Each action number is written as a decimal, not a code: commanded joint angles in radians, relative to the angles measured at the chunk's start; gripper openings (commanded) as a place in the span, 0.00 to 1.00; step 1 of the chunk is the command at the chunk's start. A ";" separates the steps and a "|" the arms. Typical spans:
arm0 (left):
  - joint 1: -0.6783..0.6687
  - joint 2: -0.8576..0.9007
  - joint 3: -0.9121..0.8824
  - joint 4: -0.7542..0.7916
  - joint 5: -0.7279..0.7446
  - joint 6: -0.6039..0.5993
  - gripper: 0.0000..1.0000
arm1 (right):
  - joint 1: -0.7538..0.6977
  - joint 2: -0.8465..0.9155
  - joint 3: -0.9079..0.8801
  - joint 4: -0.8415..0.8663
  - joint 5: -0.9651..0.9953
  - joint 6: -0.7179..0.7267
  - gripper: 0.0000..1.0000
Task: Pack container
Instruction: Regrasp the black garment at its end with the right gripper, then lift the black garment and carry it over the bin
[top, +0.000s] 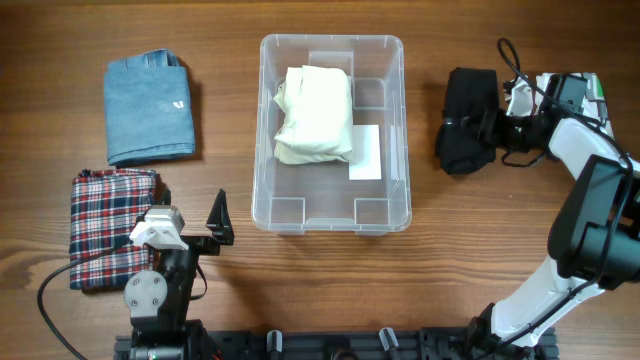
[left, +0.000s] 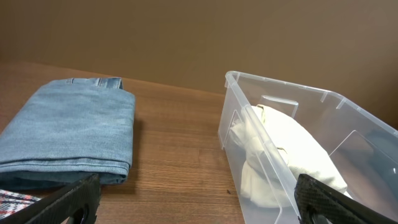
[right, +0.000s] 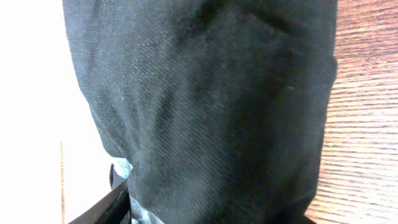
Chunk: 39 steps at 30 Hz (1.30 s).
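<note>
Observed: right fingers (top: 489, 131) half open, closing on black garment (top: 463, 125); left fingers (top: 219, 217) released, spread wide, container (top: 330, 40) ahead to their right.

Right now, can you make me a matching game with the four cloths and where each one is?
Things:
1 cream cloth
2 jeans
3 plaid cloth
4 black cloth

Places:
A right of the tub
B in the tub
C left of the tub, near side
D left of the tub, far side

Pairs: 1-B, 2-D, 3-C, 4-A
</note>
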<state>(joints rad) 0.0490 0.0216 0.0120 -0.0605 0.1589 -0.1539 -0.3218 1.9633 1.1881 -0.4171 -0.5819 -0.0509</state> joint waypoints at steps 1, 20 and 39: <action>0.009 -0.002 -0.005 0.000 0.005 0.020 1.00 | 0.003 -0.087 0.024 0.015 -0.128 0.062 0.49; 0.009 -0.002 -0.006 0.000 0.005 0.020 1.00 | 0.124 -0.576 0.024 0.109 -0.341 0.451 0.48; 0.009 -0.002 -0.006 0.000 0.005 0.020 1.00 | 0.727 -0.433 0.023 0.106 0.637 0.632 0.49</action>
<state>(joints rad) 0.0490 0.0216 0.0120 -0.0605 0.1589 -0.1539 0.3996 1.4681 1.1896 -0.3458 -0.0895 0.5568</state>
